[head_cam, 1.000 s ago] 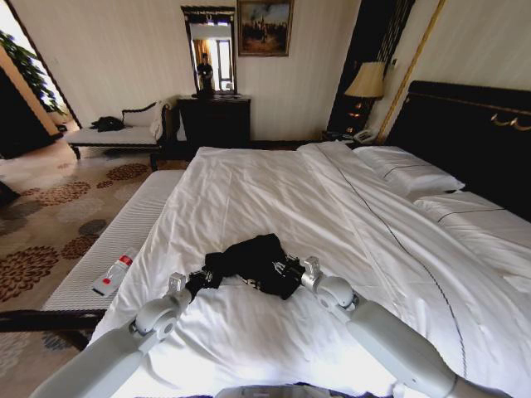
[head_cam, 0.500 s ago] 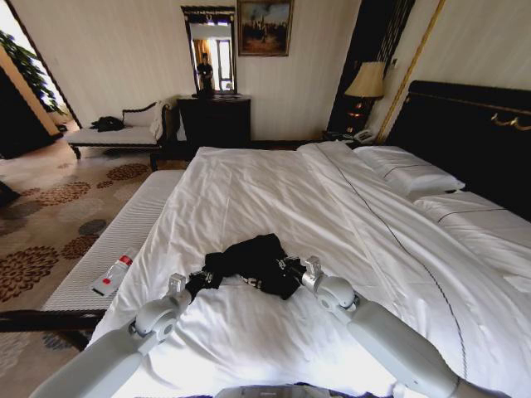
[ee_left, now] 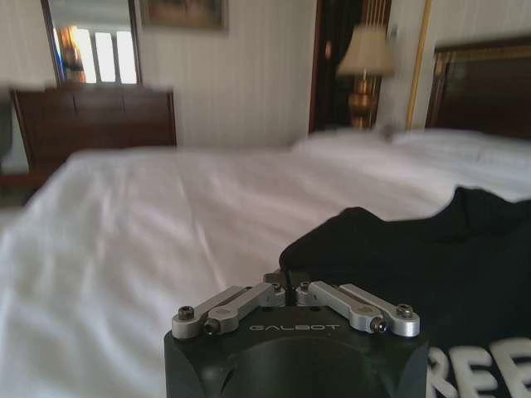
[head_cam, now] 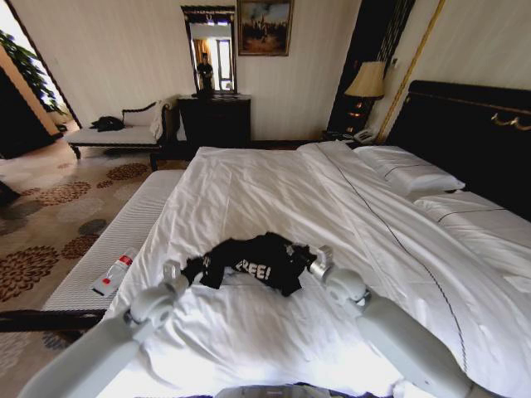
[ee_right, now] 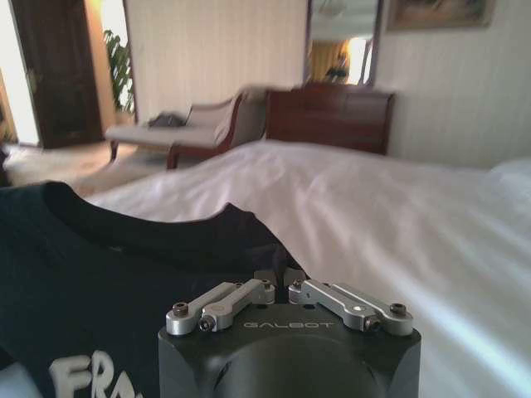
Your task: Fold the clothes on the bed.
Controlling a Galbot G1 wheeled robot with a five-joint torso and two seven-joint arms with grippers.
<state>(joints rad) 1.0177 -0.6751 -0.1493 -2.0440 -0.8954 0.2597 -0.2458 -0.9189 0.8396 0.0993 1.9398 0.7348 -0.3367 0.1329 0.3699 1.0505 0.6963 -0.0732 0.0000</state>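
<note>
The clothes, a black T-shirt (head_cam: 249,259) with white "FREE" lettering, hang stretched just above the near part of the bed (head_cam: 274,186). My left gripper (head_cam: 192,270) is shut on the shirt's left edge. My right gripper (head_cam: 304,259) is shut on its right edge. In the left wrist view the left gripper (ee_left: 287,284) has its jaws drawn together on the black T-shirt (ee_left: 415,265). In the right wrist view the right gripper (ee_right: 279,282) pinches the T-shirt (ee_right: 99,265) the same way. The fabric between the two grippers sags and is creased.
A pale bench (head_cam: 124,228) with a red-capped bottle (head_cam: 114,273) runs along the bed's left side. Pillows (head_cam: 415,178) and a dark headboard (head_cam: 473,133) are at the right. A dresser (head_cam: 214,120), lamp (head_cam: 367,81) and chaise (head_cam: 124,133) stand by the far wall.
Both grippers have risen and moved apart with the shirt, the left one going left. The bunched fabric has spread out between them, and the white lettering now faces me.
</note>
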